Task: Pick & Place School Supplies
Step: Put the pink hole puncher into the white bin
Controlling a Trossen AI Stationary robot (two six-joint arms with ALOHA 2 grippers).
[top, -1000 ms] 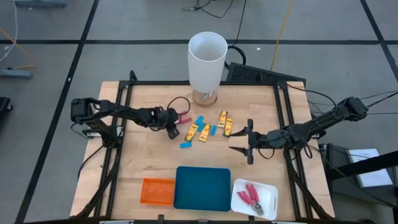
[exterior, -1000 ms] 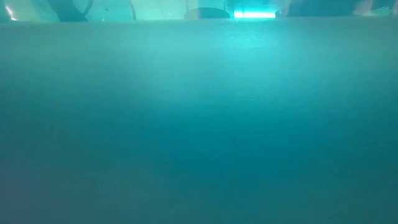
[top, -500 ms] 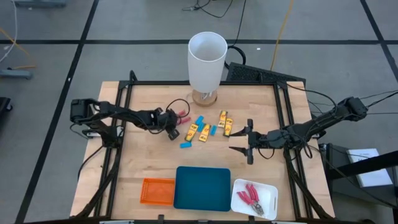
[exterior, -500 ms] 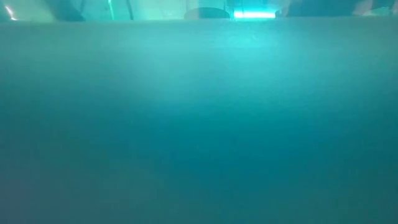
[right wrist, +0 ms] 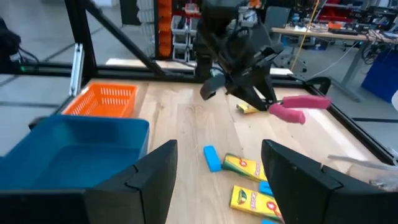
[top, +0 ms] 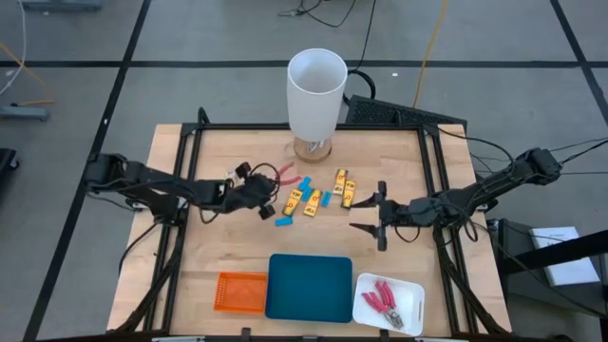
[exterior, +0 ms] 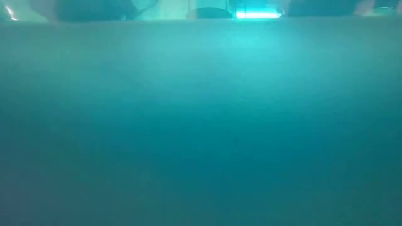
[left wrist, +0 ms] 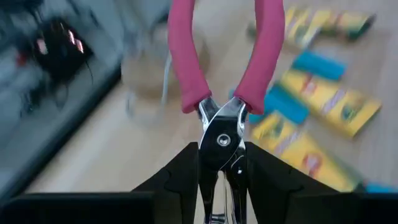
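My left gripper (top: 255, 193) is left of the table's middle, shut on red-handled pliers (top: 285, 174) whose two handles (left wrist: 186, 56) point away from it. Yellow rectangular pieces (top: 312, 201) and light-blue blocks (top: 283, 221) lie flat on the wood just right of it, also in the right wrist view as yellow pieces (right wrist: 244, 167) and a blue block (right wrist: 211, 158). A second pair of red pliers (top: 383, 298) lies in the white tray. My right gripper (top: 369, 217) hovers open, right of the pile. The low view shows only teal. My left gripper pinches the pliers by their metal head (left wrist: 221, 134), between the two fingers, with the red handles sticking out past the fingertips. In the right wrist view the fingers slant down from the table's left and the pliers (right wrist: 297, 106) are lifted clear of the wood.
A tall white cylinder (top: 316, 90) stands at the far edge. Along the near edge sit an orange tray (top: 239, 292), a teal tray (top: 309, 285) and a white tray (top: 413, 290). Bare wood lies left of and in front of the pile.
The left arm has risen higher above the table. Its gripper, still shut on the pliers, has shifted a little right and far and has turned, so the red handles now point more toward the far right.
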